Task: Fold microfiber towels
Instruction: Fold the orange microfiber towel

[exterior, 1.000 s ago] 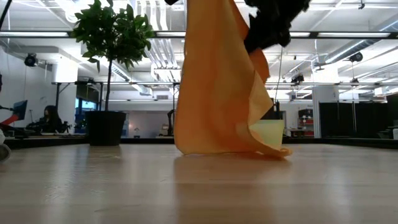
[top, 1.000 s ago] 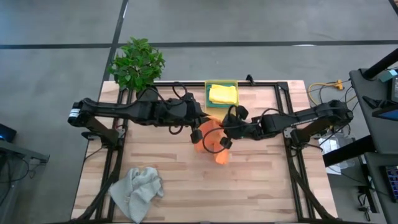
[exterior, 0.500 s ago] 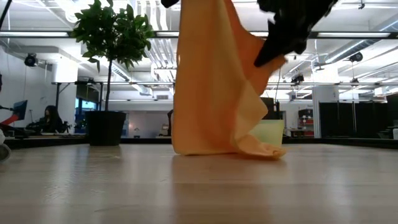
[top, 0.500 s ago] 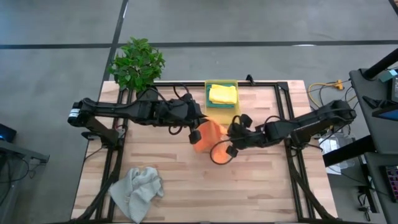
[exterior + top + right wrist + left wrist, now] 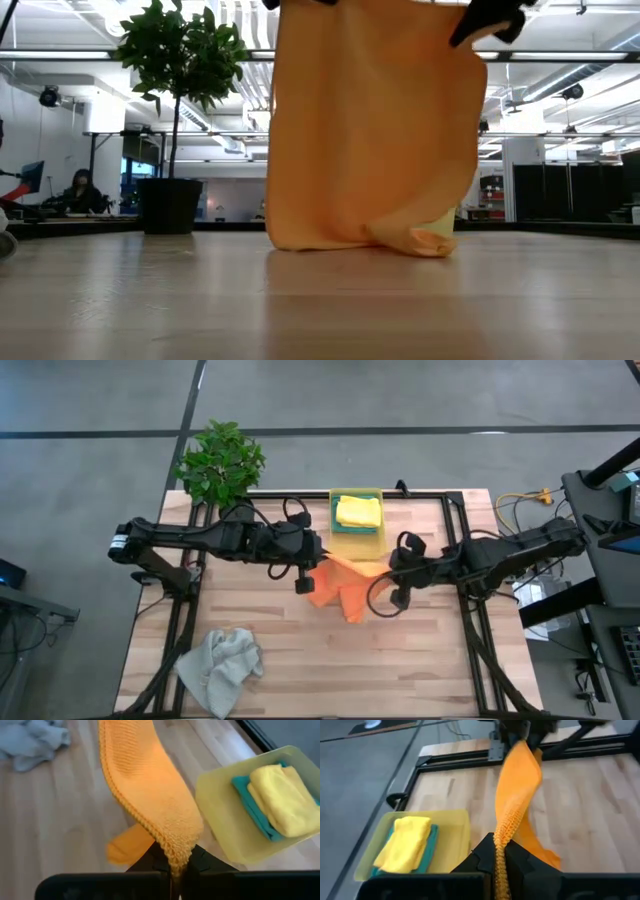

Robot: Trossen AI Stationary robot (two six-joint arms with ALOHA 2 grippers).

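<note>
no lettering, label, brand mark or number can be read anywhere here. the towels, the bin, the arms and the tabletop all show plain surfaces, and the room behind the table gives no sign clear enough to read.

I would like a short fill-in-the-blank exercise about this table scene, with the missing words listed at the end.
1. Both grippers hold the ______ towel up, and its lower edge touches the table.
2. In the yellow bin, the folded yellow towel lies on top of the ______ one.
3. The towel lying crumpled near the table's front corner on the left arm's side is ______.
4. The jaws of the left gripper and the right gripper are ______ on the cloth.

Missing words: orange; teal; grey; shut
</note>
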